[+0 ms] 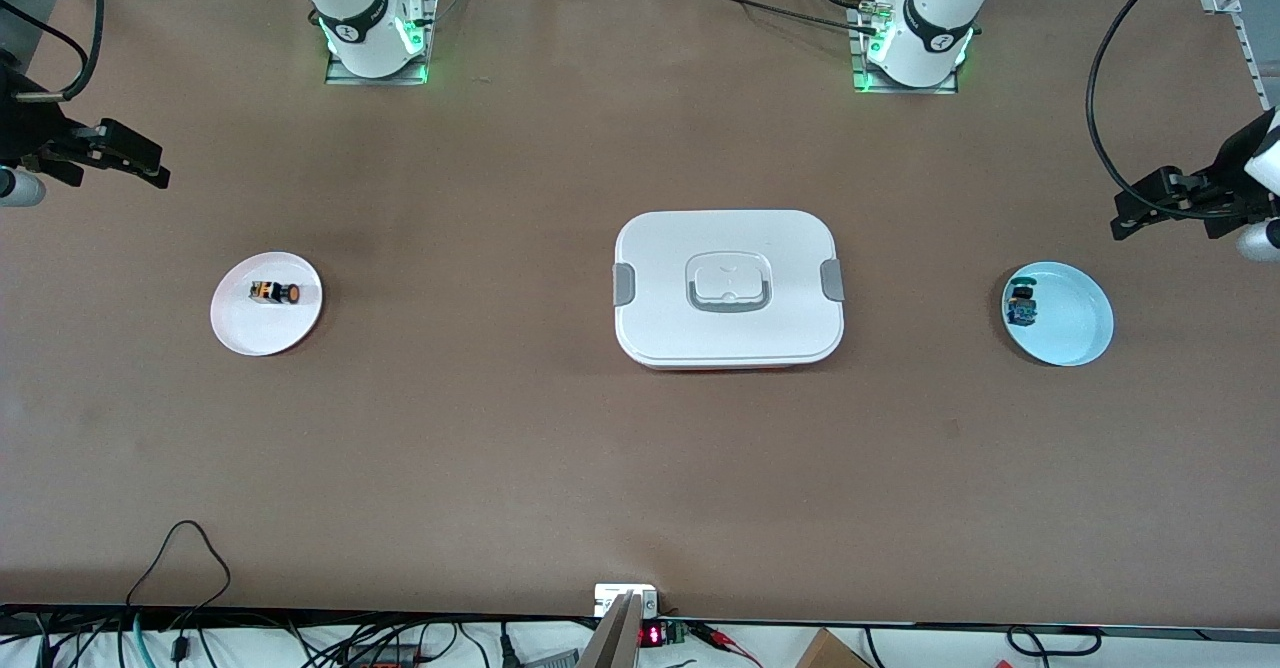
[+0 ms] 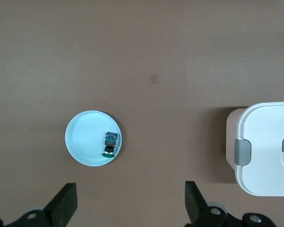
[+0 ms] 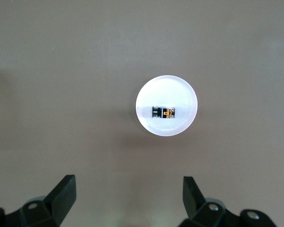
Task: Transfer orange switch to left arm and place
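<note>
The orange switch (image 1: 274, 293) lies on its side on a white plate (image 1: 240, 333) toward the right arm's end of the table; it also shows in the right wrist view (image 3: 164, 112). The white box (image 1: 728, 288) with grey clips sits at mid-table, its corner in the left wrist view (image 2: 267, 149). My right gripper (image 1: 125, 153) is open and empty, high up near the table's edge at the right arm's end, its tips (image 3: 130, 189) wide apart. My left gripper (image 1: 1150, 210) is open and empty, high up near the blue plate, its tips (image 2: 131, 196) wide apart.
A blue-bodied switch with a dark green cap (image 1: 1022, 305) lies on a light blue plate (image 1: 1075, 323) toward the left arm's end; both show in the left wrist view (image 2: 110, 144), (image 2: 83, 142). Cables run along the table's near edge.
</note>
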{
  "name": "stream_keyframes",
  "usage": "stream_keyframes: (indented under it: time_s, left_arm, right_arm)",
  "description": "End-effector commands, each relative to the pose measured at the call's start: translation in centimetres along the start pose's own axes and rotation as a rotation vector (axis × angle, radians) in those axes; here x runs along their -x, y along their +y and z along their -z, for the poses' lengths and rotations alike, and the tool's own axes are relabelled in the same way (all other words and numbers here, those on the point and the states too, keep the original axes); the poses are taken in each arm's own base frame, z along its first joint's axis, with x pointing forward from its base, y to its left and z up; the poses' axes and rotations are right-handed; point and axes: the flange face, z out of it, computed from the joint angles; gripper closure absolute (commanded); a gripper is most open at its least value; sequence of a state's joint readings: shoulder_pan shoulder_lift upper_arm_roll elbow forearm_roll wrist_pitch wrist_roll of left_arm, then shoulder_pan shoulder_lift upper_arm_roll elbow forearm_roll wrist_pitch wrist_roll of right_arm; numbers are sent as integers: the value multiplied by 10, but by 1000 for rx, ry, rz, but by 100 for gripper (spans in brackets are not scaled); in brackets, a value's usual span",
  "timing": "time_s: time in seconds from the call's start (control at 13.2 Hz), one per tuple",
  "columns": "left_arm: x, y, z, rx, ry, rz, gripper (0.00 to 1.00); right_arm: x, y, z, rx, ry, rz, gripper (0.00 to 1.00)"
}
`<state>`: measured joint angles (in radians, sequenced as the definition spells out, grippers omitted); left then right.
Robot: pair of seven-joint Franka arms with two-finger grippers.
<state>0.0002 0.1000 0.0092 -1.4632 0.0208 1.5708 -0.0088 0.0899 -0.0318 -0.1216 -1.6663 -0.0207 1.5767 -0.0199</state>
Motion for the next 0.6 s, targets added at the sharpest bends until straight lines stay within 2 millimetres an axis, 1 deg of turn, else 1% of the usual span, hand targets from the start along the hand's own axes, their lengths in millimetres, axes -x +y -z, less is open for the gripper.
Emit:
stream_keyframes:
  time_s: [0.0, 0.23, 0.45, 0.53]
  left_arm:
    - [-2, -2, 4, -19, -4, -1, 0]
    - [-1, -5, 3, -18, -8, 4, 0]
    - [-1, -5, 3, -18, -8, 4, 0]
    - [-2, -5, 3, -18, -6, 4, 0]
  right_arm:
    - [-1, -2, 6, 0, -7, 1, 0]
    - [-3, 0, 3, 1, -11, 7, 0]
    - [-19, -3, -27, 10, -64, 14, 0]
    - [-22, -3, -32, 12, -68, 12, 0]
